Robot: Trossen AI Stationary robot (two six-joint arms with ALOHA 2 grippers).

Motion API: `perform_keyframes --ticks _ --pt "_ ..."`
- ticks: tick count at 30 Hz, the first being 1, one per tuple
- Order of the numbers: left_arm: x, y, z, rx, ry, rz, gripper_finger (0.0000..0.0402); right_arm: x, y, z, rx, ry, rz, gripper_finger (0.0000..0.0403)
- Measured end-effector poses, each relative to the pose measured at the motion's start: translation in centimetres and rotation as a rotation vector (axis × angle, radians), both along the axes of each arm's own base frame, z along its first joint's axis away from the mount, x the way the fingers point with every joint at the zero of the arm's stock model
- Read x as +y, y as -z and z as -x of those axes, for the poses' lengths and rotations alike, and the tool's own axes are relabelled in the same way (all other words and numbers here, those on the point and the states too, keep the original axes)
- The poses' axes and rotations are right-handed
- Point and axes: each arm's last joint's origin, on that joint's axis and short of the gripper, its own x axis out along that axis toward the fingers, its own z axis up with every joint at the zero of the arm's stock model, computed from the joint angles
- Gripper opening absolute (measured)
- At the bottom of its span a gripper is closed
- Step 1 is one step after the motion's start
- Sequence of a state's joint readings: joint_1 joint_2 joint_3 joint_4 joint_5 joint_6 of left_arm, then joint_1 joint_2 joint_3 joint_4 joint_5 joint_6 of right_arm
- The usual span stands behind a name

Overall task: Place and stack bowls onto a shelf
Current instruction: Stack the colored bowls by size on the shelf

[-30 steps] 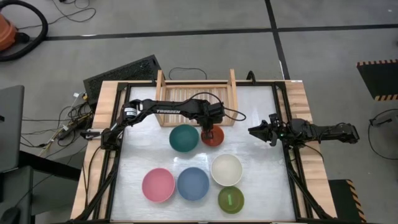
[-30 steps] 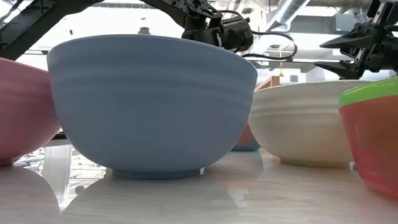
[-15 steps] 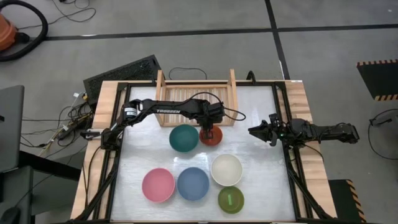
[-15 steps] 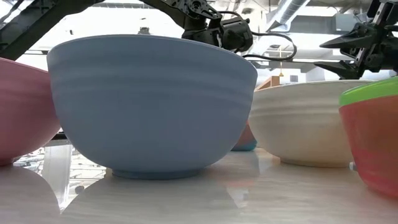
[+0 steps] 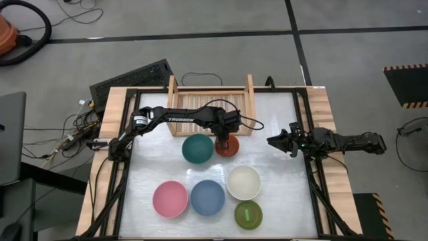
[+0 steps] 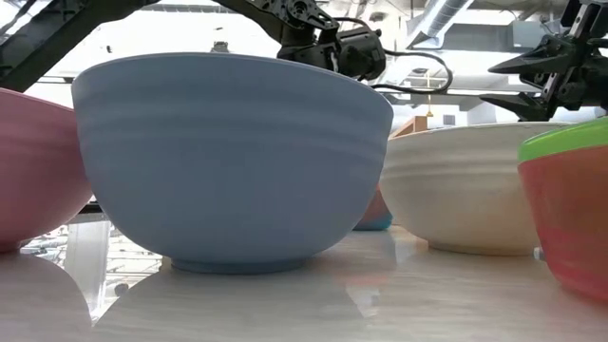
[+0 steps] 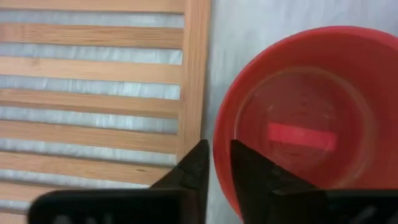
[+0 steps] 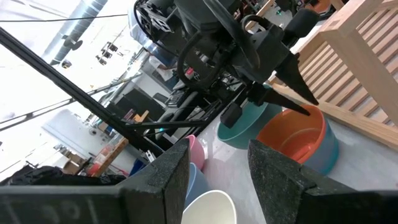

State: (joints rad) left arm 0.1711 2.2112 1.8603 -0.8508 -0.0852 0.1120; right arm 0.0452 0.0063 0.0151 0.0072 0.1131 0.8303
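Note:
A small red-orange bowl (image 5: 229,146) stands on its base on the white tabletop, just in front of the wooden shelf (image 5: 210,100). My left gripper (image 5: 224,140) points steeply down at its back rim, narrowly open. One finger (image 7: 194,167) is outside the bowl (image 7: 298,118) and the other (image 7: 249,167) is over its inside. The teal bowl (image 5: 198,148) sits to its left. The pink (image 5: 170,199), blue (image 5: 208,197), cream-white (image 5: 243,182) and olive-green (image 5: 248,215) bowls stand nearer the front. My right gripper (image 5: 275,141) waits open at the right edge. My left gripper straddles the red-orange bowl's rim (image 7: 219,134) on the side toward the shelf, coming from above. A narrow gap shows between the fingers. I cannot tell whether either finger touches the rim. The bowl rests on the table.
The shelf's slatted base (image 7: 93,93) has nothing on it, and its front rail (image 7: 194,74) runs right beside the red-orange bowl. Upright side boards (image 5: 172,94) close its ends. In the low view the blue bowl (image 6: 228,152) hides most of the table behind it.

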Motion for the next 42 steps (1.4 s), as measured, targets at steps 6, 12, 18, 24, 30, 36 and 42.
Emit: perform_keyframes --ticks 6,12,18,24,30,36,42 --pt "0.0 0.9 -0.2 0.012 -0.004 0.016 0.0016 0.0 0.0 0.0 0.0 -0.001 -0.001 0.0189" --pt "0.0 0.8 -0.2 0.009 -0.004 0.0 0.0003 0.0 0.0 0.0 0.0 -0.001 -0.001 0.0189" --pt "0.3 0.0 -0.4 0.0 -0.087 -0.03 0.0003 0.0 0.0 0.0 0.0 0.0 0.001 0.0189" --pt "0.0 -1.3 -1.0 -0.042 -0.028 -0.06 0.0029 0.0 0.0 0.0 0.0 -0.001 0.001 0.0189" --pt "0.0 -1.2 -0.9 -0.028 -0.039 -0.06 0.0002 0.0 0.0 0.0 0.0 0.0 0.001 0.0189" --pt "0.1 -1.2 -0.7 -0.008 -0.043 -0.079 0.0 0.0 0.0 0.0 0.0 0.0 0.001 0.0189" --pt "0.0 -1.3 -0.8 -0.027 0.013 -0.037 0.0028 0.0 0.0 0.0 0.0 0.0 0.001 0.0189"
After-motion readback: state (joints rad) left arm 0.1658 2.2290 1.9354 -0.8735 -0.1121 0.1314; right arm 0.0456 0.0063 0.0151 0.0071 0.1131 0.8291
